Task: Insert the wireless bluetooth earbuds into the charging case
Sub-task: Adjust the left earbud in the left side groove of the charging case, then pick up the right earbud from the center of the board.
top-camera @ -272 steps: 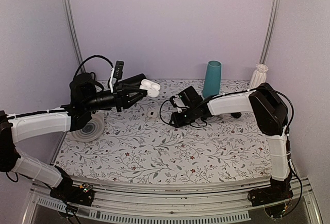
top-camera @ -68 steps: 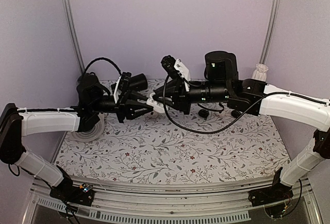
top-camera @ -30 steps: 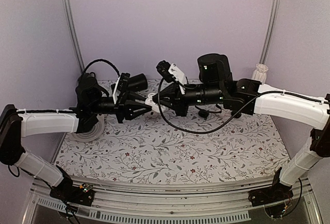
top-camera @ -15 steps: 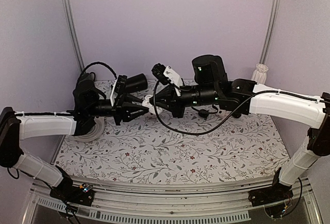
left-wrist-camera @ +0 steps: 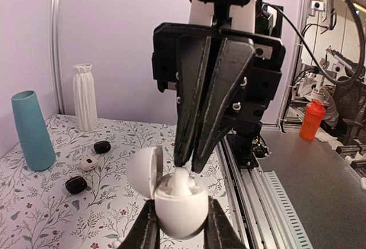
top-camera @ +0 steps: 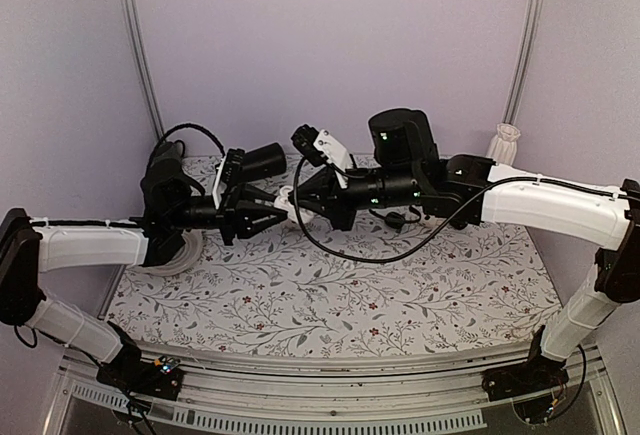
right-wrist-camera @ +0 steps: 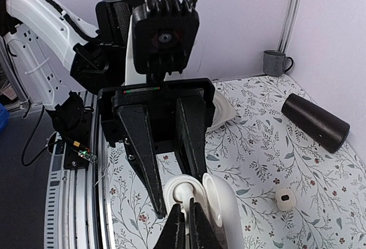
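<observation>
Right pincer [right-wrist-camera: 184,226], earlier down at the table [top-camera: 350,290], has come up to meet the left pincer [left-wrist-camera: 180,229] in mid-air. Left pincer is clenched on the charging case [left-wrist-camera: 182,212], which sits between its fingers with the lid swung open. Right pincer is pinched tight on a white earbud [left-wrist-camera: 182,181], with its tips right over the case opening. Bud is already partly down in the well. This bud's insertion looks nearly done. Full seating can't be confirmed, and the bud isn't released yet.
</observation>
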Tool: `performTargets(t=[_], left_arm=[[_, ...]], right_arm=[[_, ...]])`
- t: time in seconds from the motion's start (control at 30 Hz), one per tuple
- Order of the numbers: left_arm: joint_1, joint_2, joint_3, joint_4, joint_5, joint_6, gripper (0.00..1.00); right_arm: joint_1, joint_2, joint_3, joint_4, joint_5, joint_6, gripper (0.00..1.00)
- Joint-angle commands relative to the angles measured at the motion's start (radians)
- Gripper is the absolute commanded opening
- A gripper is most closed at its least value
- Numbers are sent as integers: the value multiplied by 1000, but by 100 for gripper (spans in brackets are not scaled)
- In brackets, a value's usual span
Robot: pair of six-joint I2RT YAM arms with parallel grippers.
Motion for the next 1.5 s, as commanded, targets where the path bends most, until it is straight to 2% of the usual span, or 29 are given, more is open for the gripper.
performTargets(t=[0.0,0.47,0.73,0.83,0.87,1.2,1.47], left_arm=[[8,-18,-10,96,-36,10,0],[20,-16,-26,77,-65,19,0],[26,-19,-22,55,-121,24,0],[30,-24,-22,57,-136,24,0],[29,-24,-21,56,-140,24,0],[42,-51,-19,44,-188,30,0],[47,-78,-21,33,-212,32,0]], right_arm=[[17,-7,12,-37,13,33,5],[-21,-105,-6,18,48,60,11],[-83,-168,-87,16,55,94,15],[-104,-189,-136,27,64,117,18],[-112,-194,-153,34,70,124,24],[-159,-198,-316,78,117,215,52],[-183,-105,-368,69,86,256,53]])
